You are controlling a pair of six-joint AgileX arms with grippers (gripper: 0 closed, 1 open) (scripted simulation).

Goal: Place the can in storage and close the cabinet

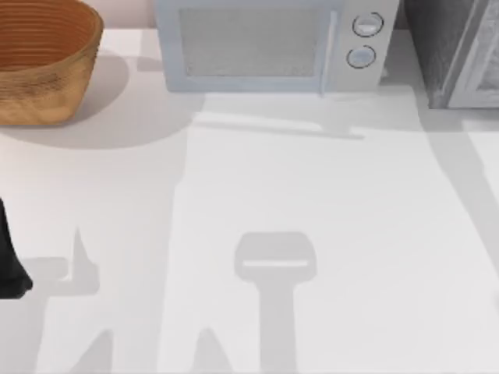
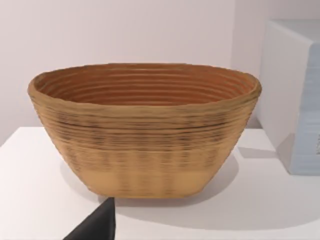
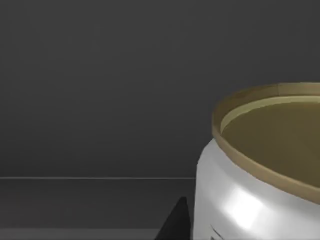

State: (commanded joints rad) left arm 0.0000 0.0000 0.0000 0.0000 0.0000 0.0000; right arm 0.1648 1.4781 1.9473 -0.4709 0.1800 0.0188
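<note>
The can point(image 3: 260, 165), a white tin with a gold top, stands close up in the right wrist view, inside the dark grey cabinet point(image 3: 100, 90). My right gripper point(image 3: 240, 225) is shut on it, with one dark fingertip point(image 3: 176, 225) against its side. From above, the cabinet point(image 1: 448, 54) stands at the back right corner, its pale framed door panel point(image 1: 485, 74) swung outward. My left arm point(image 1: 9, 265) is parked at the table's left edge, and its wrist camera faces the basket.
A woven brown basket point(image 1: 39, 62) sits at the back left, also seen as the basket point(image 2: 145, 130) in the left wrist view. A white microwave point(image 1: 273, 43) with two round knobs stands at the back middle. Arm shadows lie on the white table point(image 1: 327, 202).
</note>
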